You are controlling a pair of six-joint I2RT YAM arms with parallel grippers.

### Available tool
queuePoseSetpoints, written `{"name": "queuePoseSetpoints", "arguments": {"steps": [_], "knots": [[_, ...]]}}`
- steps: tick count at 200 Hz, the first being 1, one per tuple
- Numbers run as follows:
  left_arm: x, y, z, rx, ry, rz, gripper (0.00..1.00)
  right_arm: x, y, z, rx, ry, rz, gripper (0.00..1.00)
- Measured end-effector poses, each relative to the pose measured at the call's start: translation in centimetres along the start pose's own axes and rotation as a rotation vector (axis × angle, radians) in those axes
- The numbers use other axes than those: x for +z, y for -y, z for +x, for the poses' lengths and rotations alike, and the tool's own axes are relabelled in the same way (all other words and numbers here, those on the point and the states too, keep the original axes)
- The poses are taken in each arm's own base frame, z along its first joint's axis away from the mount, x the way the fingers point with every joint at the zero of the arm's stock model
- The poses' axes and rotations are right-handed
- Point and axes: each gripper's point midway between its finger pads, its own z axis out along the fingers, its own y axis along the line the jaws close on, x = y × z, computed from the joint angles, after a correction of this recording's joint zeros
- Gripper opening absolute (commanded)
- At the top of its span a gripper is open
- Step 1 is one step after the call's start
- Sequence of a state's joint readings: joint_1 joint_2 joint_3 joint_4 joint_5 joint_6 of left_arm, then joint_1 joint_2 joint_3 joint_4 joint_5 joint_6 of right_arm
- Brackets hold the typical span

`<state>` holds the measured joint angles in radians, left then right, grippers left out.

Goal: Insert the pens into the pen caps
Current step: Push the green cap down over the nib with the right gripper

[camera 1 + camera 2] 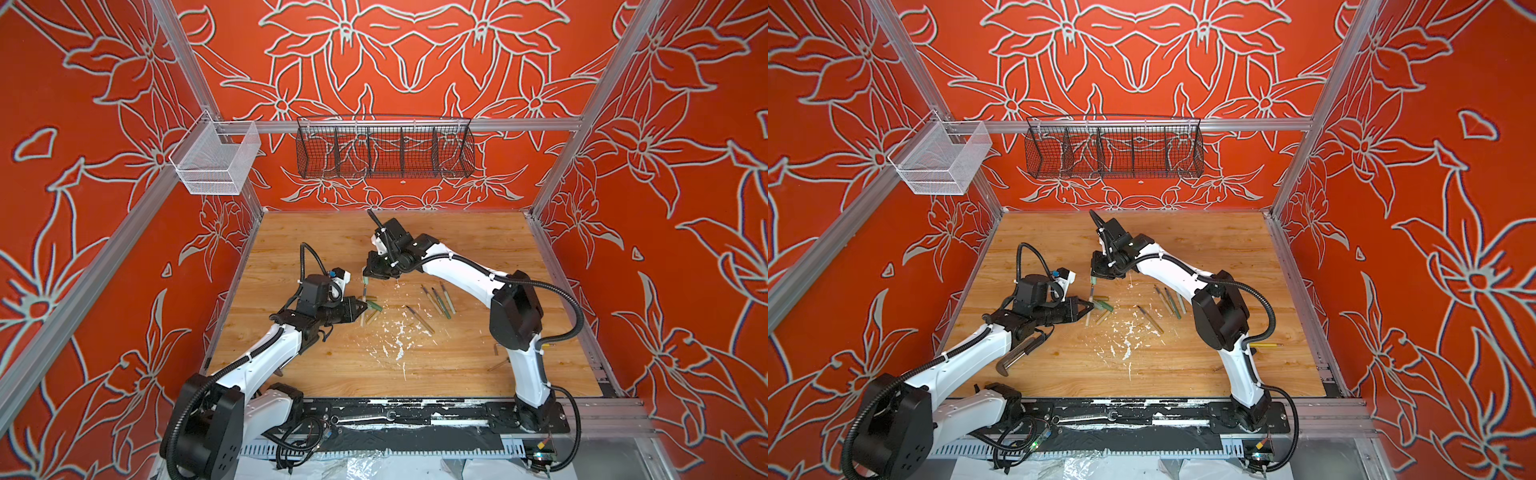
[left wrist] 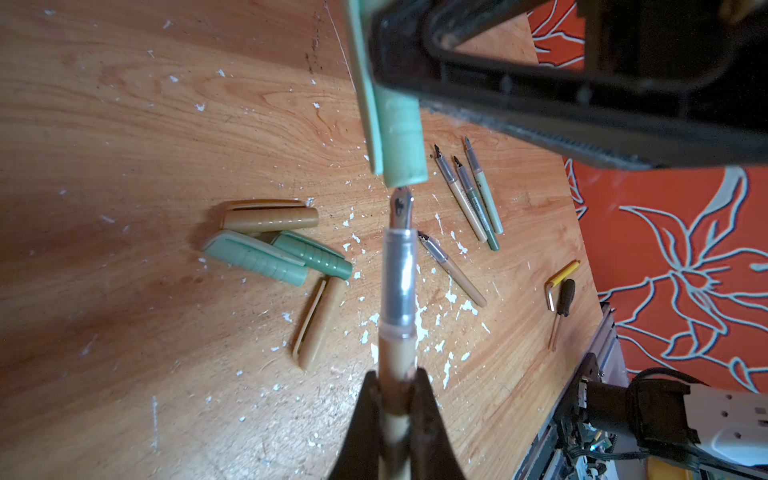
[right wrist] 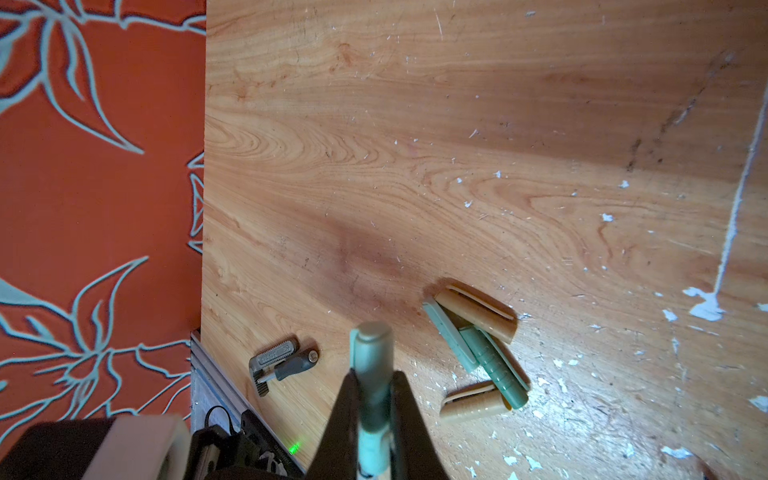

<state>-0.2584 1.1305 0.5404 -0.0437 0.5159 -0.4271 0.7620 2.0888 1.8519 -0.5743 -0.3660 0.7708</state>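
Observation:
My left gripper (image 2: 397, 382) is shut on a tan-barrelled pen (image 2: 398, 291) with a clear grey neck and a dark nib. The nib points at the open mouth of a pale green pen cap (image 2: 401, 141) and sits just short of it. My right gripper (image 3: 374, 382) is shut on that cap (image 3: 372, 353). In both top views the two grippers (image 1: 360, 308) (image 1: 368, 275) meet left of the table's middle. Several loose pen caps (image 2: 270, 220) (image 3: 494, 370), tan and green, lie in a cluster under them. Three pens (image 2: 469, 195) lie side by side, and one pen (image 2: 453, 270) lies apart.
A yellow-handled hex key (image 2: 559, 282) and a black-handled screwdriver (image 2: 563, 307) lie near the table's right edge. A grey wrench (image 3: 282, 359) lies by the left edge. White flecks (image 1: 395, 332) litter the wooden table (image 1: 478, 353). A black wire basket (image 1: 384, 149) hangs on the back wall.

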Motion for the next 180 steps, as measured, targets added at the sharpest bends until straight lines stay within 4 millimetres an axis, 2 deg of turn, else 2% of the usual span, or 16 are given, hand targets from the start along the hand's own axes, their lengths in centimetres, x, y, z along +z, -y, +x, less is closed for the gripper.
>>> {"name": "queuePoseSetpoints", "arguments": {"steps": [108, 180], "knots": [[-0.14, -0.68, -0.34, -0.004, 0.031, -0.002, 0.0, 0.29, -0.8, 0.8, -0.049, -0.011, -0.008, 0.08], [0.02, -0.77, -0.89, 0.019, 0.081, 0.017, 0.0, 0.16, -0.99, 0.44, -0.062, 0.003, -0.016, 0.08]]}}
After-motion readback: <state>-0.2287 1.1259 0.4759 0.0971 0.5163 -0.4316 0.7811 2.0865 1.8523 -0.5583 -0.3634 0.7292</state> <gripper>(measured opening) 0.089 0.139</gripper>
